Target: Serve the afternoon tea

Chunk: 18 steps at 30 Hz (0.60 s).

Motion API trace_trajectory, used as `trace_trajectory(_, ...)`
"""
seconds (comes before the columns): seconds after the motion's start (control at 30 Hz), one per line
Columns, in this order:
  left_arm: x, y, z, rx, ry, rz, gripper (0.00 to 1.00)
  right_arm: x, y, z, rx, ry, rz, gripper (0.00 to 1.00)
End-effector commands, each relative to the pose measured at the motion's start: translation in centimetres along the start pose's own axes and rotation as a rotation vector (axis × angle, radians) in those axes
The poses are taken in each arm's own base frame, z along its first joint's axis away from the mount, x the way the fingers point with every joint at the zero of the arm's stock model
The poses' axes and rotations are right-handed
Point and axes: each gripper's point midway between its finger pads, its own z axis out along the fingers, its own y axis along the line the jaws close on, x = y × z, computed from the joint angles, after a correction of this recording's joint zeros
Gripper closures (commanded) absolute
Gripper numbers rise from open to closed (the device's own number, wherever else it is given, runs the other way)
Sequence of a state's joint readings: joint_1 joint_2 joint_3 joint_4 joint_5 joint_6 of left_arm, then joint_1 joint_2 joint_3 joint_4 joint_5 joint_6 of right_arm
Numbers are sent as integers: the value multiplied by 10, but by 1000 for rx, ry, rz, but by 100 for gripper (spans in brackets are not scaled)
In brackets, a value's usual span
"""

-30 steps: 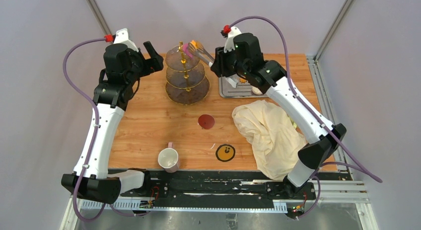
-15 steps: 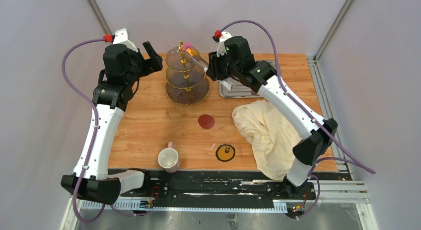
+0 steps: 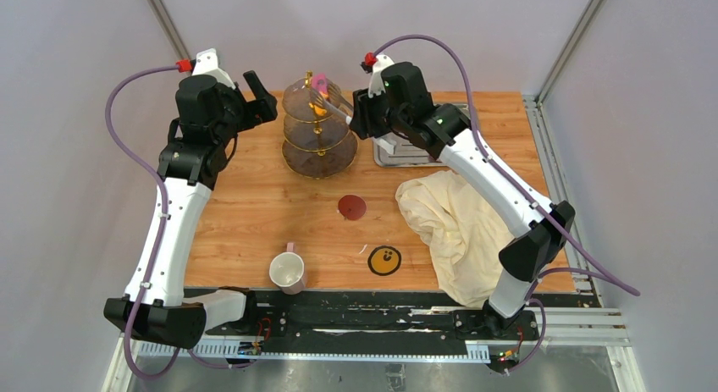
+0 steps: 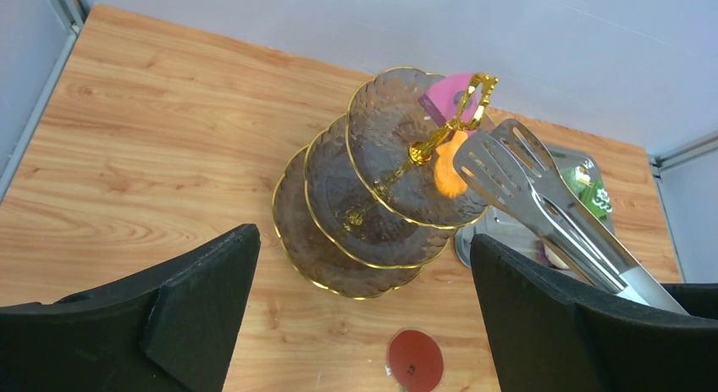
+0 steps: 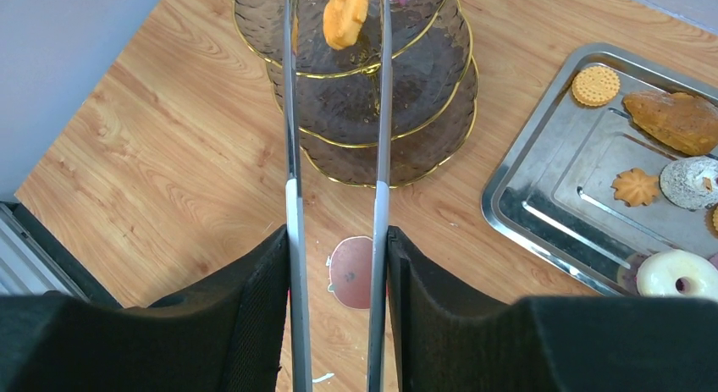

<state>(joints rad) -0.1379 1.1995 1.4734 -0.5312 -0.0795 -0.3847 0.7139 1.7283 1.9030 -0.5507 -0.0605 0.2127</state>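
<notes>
1. The large cream cloth [image 3: 461, 223] lies crumpled at the right of the overhead view and has no part in the serving.
2. The three-tier smoky glass stand with gold stem [image 3: 305, 159] stands at upper centre. It looks brittle and top-heavy, so I'd judge the stem the only safe hold.
3. The rectangular steel tray [image 5: 542, 197], at the right of the right wrist view, carries biscuits and a white donut [image 5: 673, 273].
4. The right gripper [image 5: 337, 248] is clamped on long steel tongs [image 4: 542, 206]. The left gripper [image 4: 364, 244] hangs wide open and empty at upper left.
5. One pale mug [image 3: 286, 271] sits at lower centre, well apart from the stand.
6. The orange pastry [image 5: 347, 15] is between the tong blades over the top tier, beside a pink cake [image 4: 447, 96]. I cannot tell whether it rests on the glass. It looks light and crumbly, so I'd squeeze it gently across its flat faces.
</notes>
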Motion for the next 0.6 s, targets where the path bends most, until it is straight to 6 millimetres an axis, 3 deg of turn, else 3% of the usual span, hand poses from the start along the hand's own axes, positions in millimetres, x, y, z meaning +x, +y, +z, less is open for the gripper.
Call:
trace_trajectory(0.0, -6, 3, -7, -7, -24, 6, 1, -23, 12, -9, -27, -68, -25, 57)
trace_trajectory(0.17, -5, 2, -7, -3, -22, 4, 1, -29, 10, -17, -12, -90, -29, 58)
trace_trajectory(0.4, -5, 2, -6, -1, -20, 2, 1, -51, -11, -52, 95, -193, -47, 66)
trace_trajectory(0.5, -4, 1, -4, 4, -16, 1, 0, -51, -36, -67, 186, -230, -26, 68)
trace_trajectory(0.57, -4, 0, -4, 6, -15, -3, 1, -42, -65, -73, 262, -232, 17, 69)
